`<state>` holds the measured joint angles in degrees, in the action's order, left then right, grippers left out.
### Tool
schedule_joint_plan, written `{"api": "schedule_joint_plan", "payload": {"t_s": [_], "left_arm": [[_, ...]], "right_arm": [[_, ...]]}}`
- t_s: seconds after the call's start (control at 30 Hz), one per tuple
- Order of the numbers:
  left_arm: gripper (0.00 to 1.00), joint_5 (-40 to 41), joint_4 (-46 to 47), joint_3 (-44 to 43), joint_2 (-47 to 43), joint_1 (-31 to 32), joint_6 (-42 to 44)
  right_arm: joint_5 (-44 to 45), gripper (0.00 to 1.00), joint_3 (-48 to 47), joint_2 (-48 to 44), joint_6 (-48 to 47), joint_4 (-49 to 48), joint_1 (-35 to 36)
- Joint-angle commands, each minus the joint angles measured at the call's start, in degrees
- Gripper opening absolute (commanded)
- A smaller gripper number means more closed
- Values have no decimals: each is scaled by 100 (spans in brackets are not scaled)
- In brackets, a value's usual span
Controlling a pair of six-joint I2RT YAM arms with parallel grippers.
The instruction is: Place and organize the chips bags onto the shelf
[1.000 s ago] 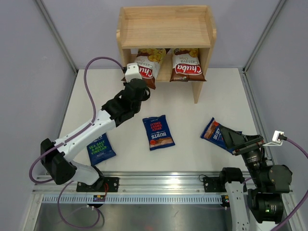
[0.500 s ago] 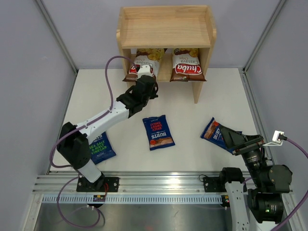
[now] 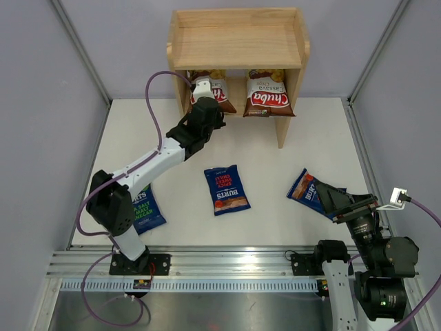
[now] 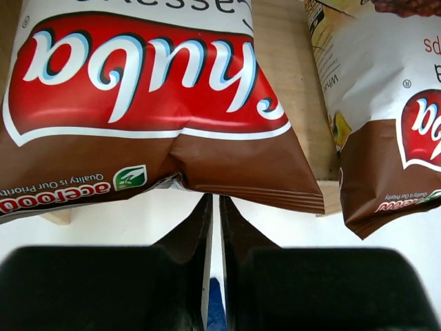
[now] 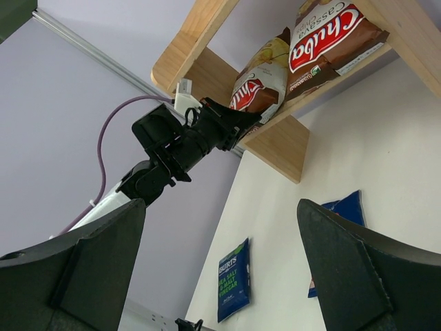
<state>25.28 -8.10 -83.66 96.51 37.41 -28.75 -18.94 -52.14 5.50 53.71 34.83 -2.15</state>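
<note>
Stretching forward, left claw (image 4: 212, 201) pinches a Chuba bag (image 4: 138, 89) on shelf (image 4: 284, 48)

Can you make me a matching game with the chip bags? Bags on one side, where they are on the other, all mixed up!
Things:
1. left Chuba bag
2. right Chuba bag
3. middle Burts bag
4. sea salt Burts bag

Places:
A. on the table, beside the left arm
B. lower tier of the shelf, right side
C. centre of the table
D. lower tier of the shelf, at the left fingers

Pairs: 1-D, 2-B, 3-C, 4-A
</note>
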Motion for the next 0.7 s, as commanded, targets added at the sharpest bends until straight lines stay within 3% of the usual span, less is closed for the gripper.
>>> {"api": "schedule_joint_plan", "payload": {"t_s": [0.0,0.1,0.2,0.33,0.43,0.47,0.5,0.57,0.67], "left_arm": [[11,75,423,-143,-131,-85,36],[13,-128,450,200,-456,-67,-34],[22,-295,528,779,-869,-32,-201],[42,-339,389,1369,-1791,144,-315],[69,-217,-77,1650,-2258,363,-402],[85,-208,-226,1781,-2607,407,-429],[91,-173,-297,2061,-2776,512,-490],[99,-338,-429,2440,-3258,531,-701],[99,-636,-334,3222,-3638,513,-974]], "right_arm": [[74,99,-147,-40,-124,-38,-13],[66,99,-112,-31,-124,-73,-13],[40,99,2,-5,-177,-117,-13],[-127,99,291,223,-361,-222,-13],[-461,99,458,644,-546,-328,-13],[-662,99,520,750,-590,-415,-5],[-742,99,555,977,-660,-450,-13],[-970,99,740,1224,-695,-616,-13],[-1321,99,1082,1427,-652,-1037,-13]]}}
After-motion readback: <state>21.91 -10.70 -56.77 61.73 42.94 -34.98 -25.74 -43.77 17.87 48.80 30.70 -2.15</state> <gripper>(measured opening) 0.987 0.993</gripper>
